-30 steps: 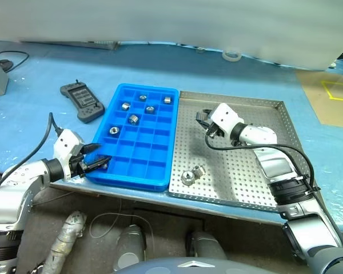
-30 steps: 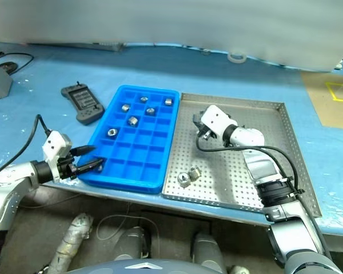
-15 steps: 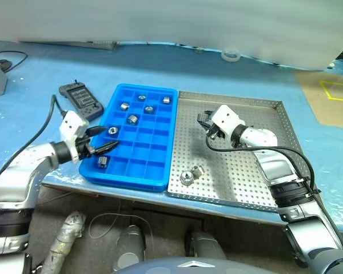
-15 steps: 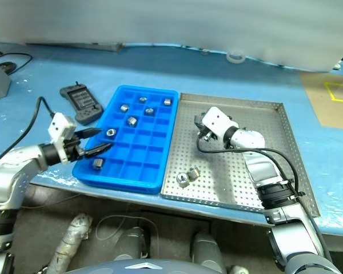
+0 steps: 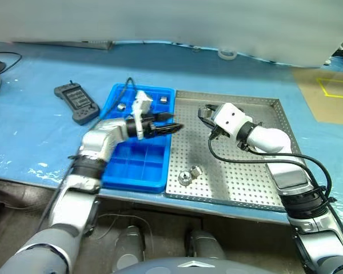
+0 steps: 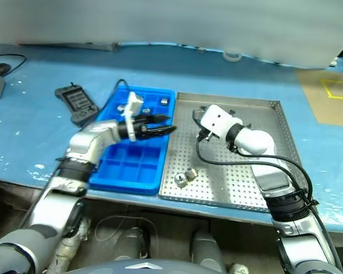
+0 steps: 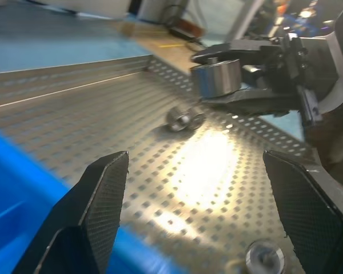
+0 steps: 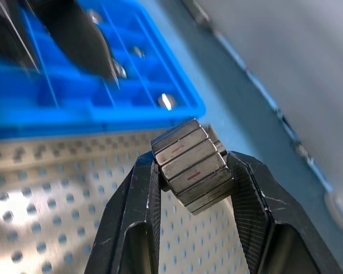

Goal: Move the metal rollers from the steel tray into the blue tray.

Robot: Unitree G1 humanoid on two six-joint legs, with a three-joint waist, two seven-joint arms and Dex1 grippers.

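Observation:
My right gripper (image 5: pixel 204 112) hangs over the far left part of the steel tray (image 5: pixel 246 165), shut on one of the metal rollers (image 8: pixel 191 165), which sits between its pads. My left gripper (image 5: pixel 170 123) is open and holds nothing. It points right across the blue tray (image 5: pixel 143 165), with its tips at the seam between the two trays and close to the right gripper. Two rollers (image 5: pixel 184 177) lie loose near the steel tray's front left corner. Several rollers (image 5: pixel 162 99) rest in the blue tray's far compartments. My left arm hides part of that tray.
A dark grey handheld controller (image 5: pixel 75 103) lies left of the blue tray. A tape roll (image 5: pixel 227 54) sits at the back of the blue-covered table. The table's front edge runs just below both trays. A yellow-marked brown patch (image 5: pixel 331 91) is at the far right.
My left arm has swung from the blue tray's near left corner, rightward across the tray to its border with the steel tray. The right gripper has risen slightly with its roller.

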